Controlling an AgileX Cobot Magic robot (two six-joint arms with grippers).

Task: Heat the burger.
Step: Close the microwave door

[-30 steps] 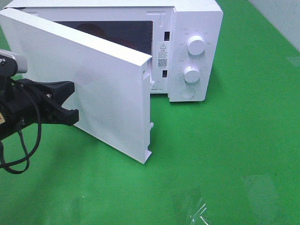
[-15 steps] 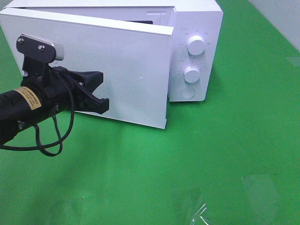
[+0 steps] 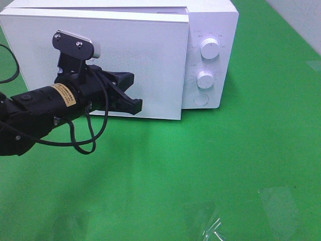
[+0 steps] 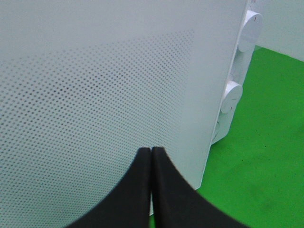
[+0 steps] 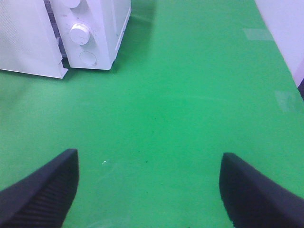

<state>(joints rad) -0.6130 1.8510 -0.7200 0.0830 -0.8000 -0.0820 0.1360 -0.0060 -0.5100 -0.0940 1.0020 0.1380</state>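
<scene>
Open green mat (image 3: pixel 225 165) lies in front, where the right gripper (image 5: pixel 148 154) hangs with jaws spread, holding nothing. The left gripper (image 3: pixel 135 105), clenched and empty, presses its tips to the door (image 3: pixel 150 60) — all but flush with the microwave (image 3: pixel 210 20). The burger is out of sight, presumably inside. Next, probably: seat the door's latch edge, then turn a dial (image 3: pixel 209 48) — clear room beside it.

Left gripper (image 3: pixel 134 104) closed tight, fingers (image 4: pixel 137 190) touching, black forearm (image 3: pixel 40 103) stretching back behind the claw, right gripper (image 5: pixel 148 156) spread wide, empty
</scene>
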